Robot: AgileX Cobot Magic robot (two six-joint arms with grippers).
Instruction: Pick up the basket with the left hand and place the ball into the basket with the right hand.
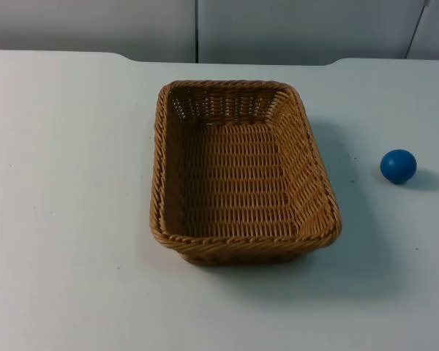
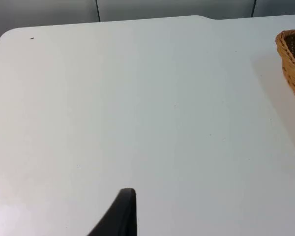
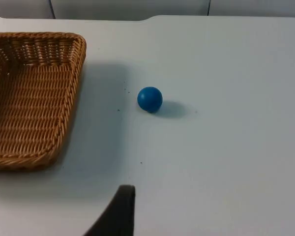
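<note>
A grey partition wall [image 1: 278, 29] closes off the far edge of the white bench [image 1: 66, 183], and on that bench sits the basket [image 1: 241, 241], empty, flat on its base near the middle. The ball [image 1: 399, 166], blue, rests on the bench to the basket's right, well apart from it and touching nothing. From the left wrist view the left gripper [image 2: 119, 216] hangs over bare bench with the basket's rim off to one side; the right gripper [image 3: 117, 214] hangs over the bench with ball and basket both ahead of it. One black fingertip is all I can see of each, so I cannot tell whether either pair of fingers is apart or together. Nothing is lifted yet, so the task looks to be at its start. The risks I'd watch: the ball is round and free, so a finger brushing it off-centre could send it rolling toward the bench edge; and the basket, gripped by one rim, may tilt and make a poor target.
</note>
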